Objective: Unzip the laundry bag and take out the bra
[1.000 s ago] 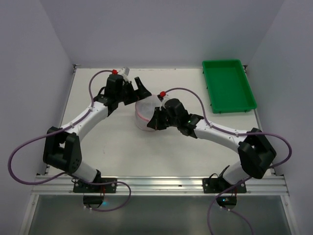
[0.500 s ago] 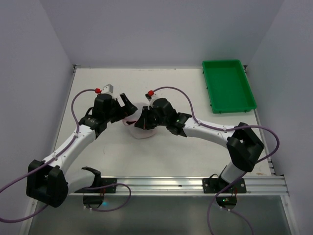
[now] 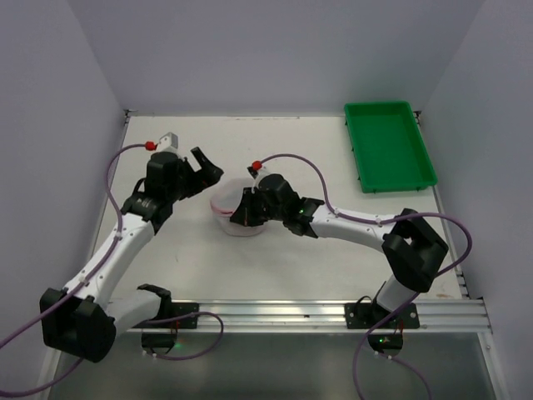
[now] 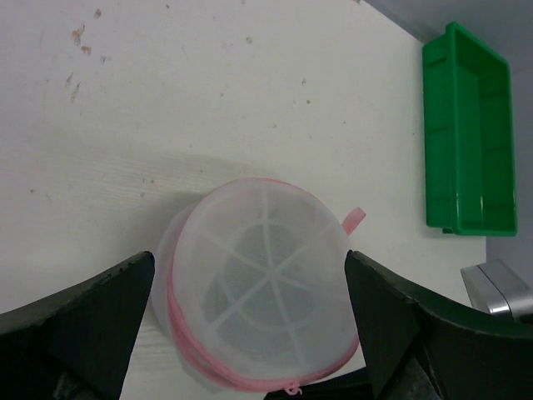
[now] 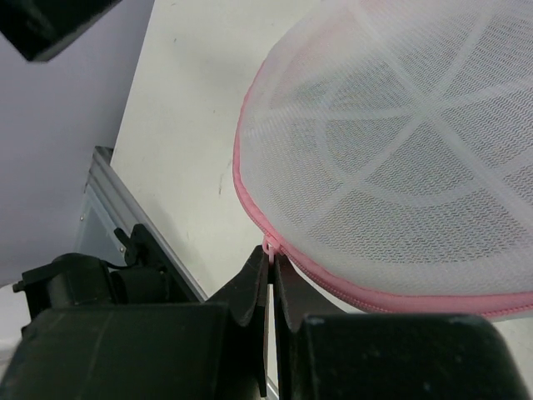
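Note:
The laundry bag (image 3: 226, 202), a round white mesh pouch with a pink zip rim, lies mid-table. In the left wrist view it (image 4: 262, 283) sits between the open fingers of my left gripper (image 4: 250, 260), which hovers above without touching it. A dim grey shape shows through the mesh. In the top view my left gripper (image 3: 207, 165) is just left of and behind the bag. My right gripper (image 5: 271, 255) is shut on the small pink zip pull (image 5: 268, 243) at the rim of the bag (image 5: 400, 150). It shows at the bag's right side in the top view (image 3: 242, 213).
A green rectangular tray (image 3: 390, 146) stands at the back right and also shows in the left wrist view (image 4: 466, 133). A pink loop tab (image 4: 356, 218) sticks out of the bag's far side. The metal rail (image 3: 266, 312) runs along the near edge.
The bag has shifted left and a little nearer with my right gripper at its rim. My left arm has swung left, and its gripper now sits beside the bag.

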Controlling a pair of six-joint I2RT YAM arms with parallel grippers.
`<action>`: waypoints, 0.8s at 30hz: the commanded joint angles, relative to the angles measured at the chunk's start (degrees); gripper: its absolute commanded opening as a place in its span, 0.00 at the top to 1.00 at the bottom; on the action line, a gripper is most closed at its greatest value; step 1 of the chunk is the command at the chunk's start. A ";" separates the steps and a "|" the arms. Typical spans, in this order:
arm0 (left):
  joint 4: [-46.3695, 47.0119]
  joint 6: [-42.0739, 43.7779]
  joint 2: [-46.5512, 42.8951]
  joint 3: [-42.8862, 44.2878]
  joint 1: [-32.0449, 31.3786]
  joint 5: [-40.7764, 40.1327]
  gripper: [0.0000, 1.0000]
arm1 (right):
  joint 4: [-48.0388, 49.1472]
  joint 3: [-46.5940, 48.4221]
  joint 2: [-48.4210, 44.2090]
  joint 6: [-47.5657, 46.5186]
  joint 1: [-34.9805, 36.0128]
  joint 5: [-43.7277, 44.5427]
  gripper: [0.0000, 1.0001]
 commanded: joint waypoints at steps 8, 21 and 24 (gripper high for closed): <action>3.13 -13.94 -17.63 -19.82 -3.73 6.02 0.03 | 3.80 -0.85 -0.06 0.42 1.65 2.62 1.00; 9.92 -20.81 -15.09 -23.00 -12.80 -3.82 0.39 | 2.13 -1.90 -1.72 -1.25 2.62 5.17 1.00; 10.62 -20.19 -14.30 -21.95 -12.79 -5.41 0.55 | 0.72 -4.01 -3.66 -2.65 2.62 6.14 1.00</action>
